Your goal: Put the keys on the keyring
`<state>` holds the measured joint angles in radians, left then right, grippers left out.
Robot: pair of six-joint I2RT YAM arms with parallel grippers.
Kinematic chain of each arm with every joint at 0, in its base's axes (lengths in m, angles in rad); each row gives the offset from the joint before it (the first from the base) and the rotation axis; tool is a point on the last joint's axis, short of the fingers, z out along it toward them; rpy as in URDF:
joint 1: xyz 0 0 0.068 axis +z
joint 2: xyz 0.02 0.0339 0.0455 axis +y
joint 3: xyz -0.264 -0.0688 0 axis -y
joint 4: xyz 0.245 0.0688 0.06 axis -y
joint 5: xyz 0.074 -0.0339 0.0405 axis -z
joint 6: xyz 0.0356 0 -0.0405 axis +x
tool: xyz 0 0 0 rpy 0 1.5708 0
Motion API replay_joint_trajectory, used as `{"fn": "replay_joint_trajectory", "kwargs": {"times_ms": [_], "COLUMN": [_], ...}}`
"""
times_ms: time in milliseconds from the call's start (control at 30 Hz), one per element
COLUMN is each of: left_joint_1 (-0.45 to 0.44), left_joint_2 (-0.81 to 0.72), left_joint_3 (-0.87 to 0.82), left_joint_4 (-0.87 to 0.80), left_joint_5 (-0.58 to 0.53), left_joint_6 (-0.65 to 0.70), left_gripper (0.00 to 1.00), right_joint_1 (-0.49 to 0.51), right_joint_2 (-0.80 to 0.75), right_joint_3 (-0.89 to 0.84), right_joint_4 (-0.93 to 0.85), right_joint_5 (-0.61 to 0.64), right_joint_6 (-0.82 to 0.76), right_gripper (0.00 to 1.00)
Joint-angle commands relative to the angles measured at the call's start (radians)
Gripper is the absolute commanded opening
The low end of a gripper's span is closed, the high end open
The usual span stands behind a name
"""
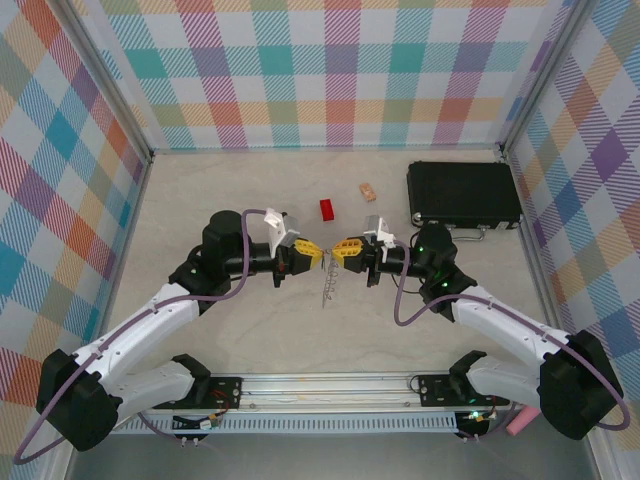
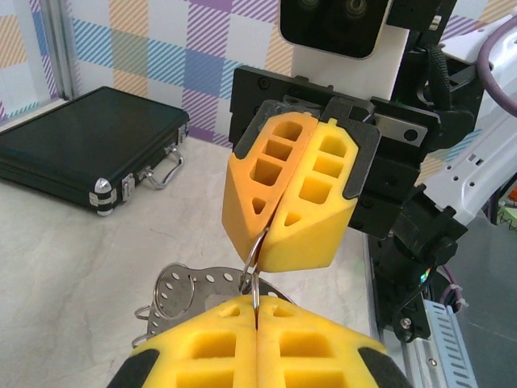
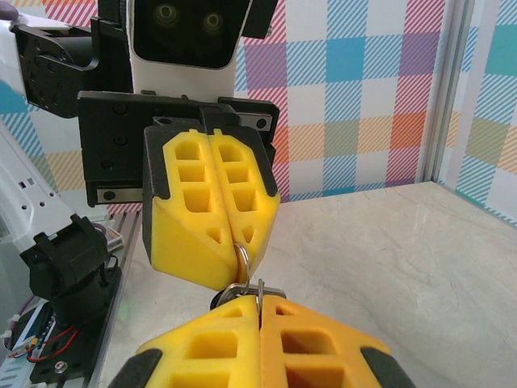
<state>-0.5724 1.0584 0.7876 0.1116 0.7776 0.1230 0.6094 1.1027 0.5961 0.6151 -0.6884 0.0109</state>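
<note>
My left gripper [image 1: 318,251] and right gripper [image 1: 338,249] meet tip to tip above the middle of the table. Both are shut. The keyring [image 2: 184,289], a flat grey ring with punched holes and wire loops, hangs under them and shows as a thin grey strip [image 1: 328,285] from above. In the left wrist view my left gripper [image 2: 257,303] pinches one thin wire loop edge-on, and the right gripper [image 2: 271,242] pinches another loop [image 2: 254,250] just above it. In the right wrist view a small dark piece [image 3: 215,300] sits under the flat metal; I cannot tell whether it is the keys.
A red block [image 1: 327,209] and a small tan block [image 1: 368,190] lie behind the grippers. A black case [image 1: 463,193] lies at the back right, its latches toward the arms. Checked walls close three sides. The metal rail [image 1: 330,385] runs along the near edge.
</note>
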Motion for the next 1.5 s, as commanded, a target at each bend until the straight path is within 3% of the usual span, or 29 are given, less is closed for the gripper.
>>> {"fn": "replay_joint_trajectory", "kwargs": {"times_ms": [0, 567, 1133, 1467], "left_joint_1": [0.012, 0.014, 0.012, 0.011], "left_joint_2": [0.003, -0.019, 0.008, 0.009], "left_joint_3": [-0.004, -0.020, -0.009, -0.010], "left_joint_4": [0.030, 0.055, 0.063, 0.059], "left_joint_5": [0.033, -0.046, 0.036, 0.027], "left_joint_6": [0.001, -0.011, -0.019, -0.016], "left_gripper": [0.00, 0.00, 0.00, 0.00], "right_joint_1": [0.004, 0.004, 0.003, 0.004], "right_joint_2": [-0.004, -0.009, 0.011, 0.011], "right_joint_3": [-0.003, -0.004, 0.001, 0.000], "right_joint_4": [0.072, 0.067, 0.075, 0.069], "right_joint_5": [-0.012, -0.012, -0.025, -0.017], "right_joint_6": [0.007, 0.004, 0.016, 0.014], "right_gripper": [0.00, 0.00, 0.00, 0.00]}}
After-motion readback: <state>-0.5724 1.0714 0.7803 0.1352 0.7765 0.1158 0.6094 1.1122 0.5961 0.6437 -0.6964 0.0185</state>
